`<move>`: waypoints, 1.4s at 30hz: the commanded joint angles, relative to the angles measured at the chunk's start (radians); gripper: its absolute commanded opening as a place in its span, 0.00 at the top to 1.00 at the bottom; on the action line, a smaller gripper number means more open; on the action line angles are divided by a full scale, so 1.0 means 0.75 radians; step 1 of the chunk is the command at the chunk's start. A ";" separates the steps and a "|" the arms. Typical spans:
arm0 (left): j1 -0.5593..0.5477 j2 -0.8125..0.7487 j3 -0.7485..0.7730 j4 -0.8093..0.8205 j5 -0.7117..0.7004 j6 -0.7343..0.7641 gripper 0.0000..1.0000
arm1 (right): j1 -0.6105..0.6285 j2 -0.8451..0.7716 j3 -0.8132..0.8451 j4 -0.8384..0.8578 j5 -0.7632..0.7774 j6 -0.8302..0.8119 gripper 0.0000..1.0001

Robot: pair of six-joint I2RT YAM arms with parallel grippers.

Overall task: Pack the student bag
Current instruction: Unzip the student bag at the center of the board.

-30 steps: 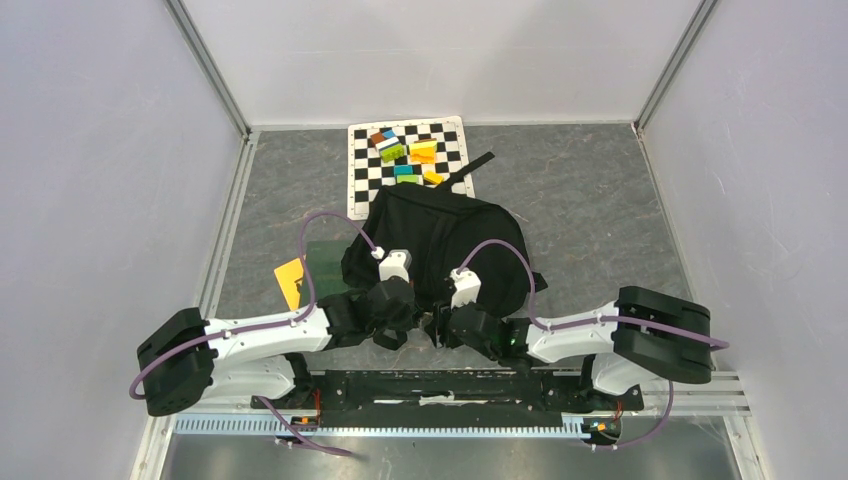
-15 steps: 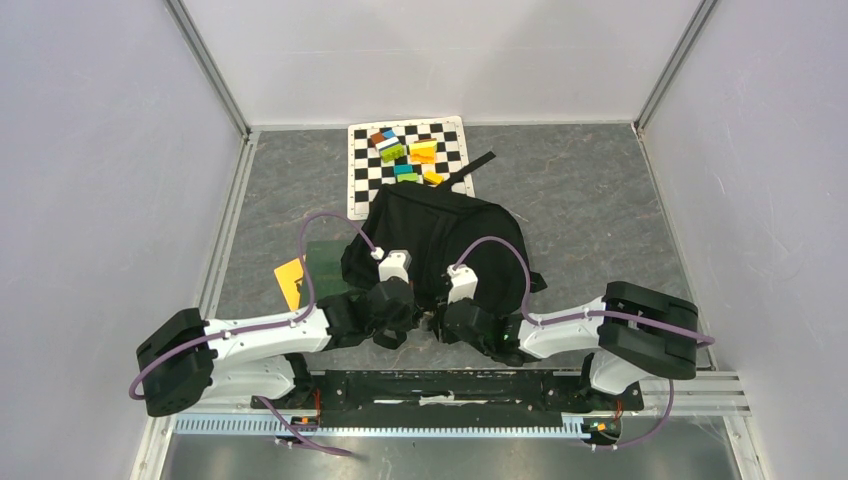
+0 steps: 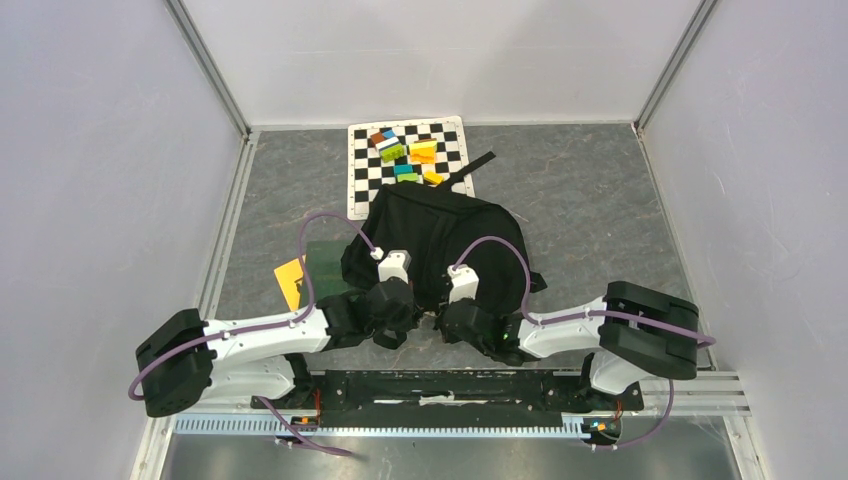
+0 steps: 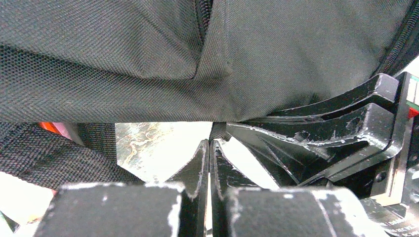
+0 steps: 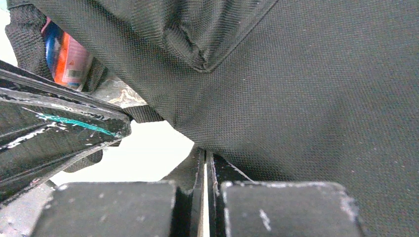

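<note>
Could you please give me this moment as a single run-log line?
left tool: shut at student bag near edge | right tool: shut against bag fabric | fabric held: unclear

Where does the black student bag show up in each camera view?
Top external: student bag at centre of the picture.
Left wrist: it fills the upper half.
Right wrist: it fills the top and right.
Shared landmark: marbled tabletop showing beneath the bag's near edge.
</note>
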 commanded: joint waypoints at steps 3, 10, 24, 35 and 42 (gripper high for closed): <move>0.010 -0.043 0.003 0.022 -0.052 -0.013 0.98 | -0.004 -0.070 0.009 -0.153 0.136 0.031 1.00; 0.019 -0.054 0.006 -0.012 -0.069 0.002 0.98 | 0.012 -0.141 0.010 -0.430 0.266 0.120 1.00; 0.045 -0.069 -0.016 -0.024 -0.062 0.029 0.98 | 0.044 -0.363 -0.168 -0.628 0.317 0.238 1.00; 0.046 -0.114 -0.049 0.065 0.016 0.108 0.98 | 0.041 -0.693 -0.340 -0.208 0.180 -0.106 0.55; 0.046 -0.121 -0.057 0.074 0.016 0.109 0.98 | 0.013 -0.736 -0.347 -0.184 0.158 -0.179 0.43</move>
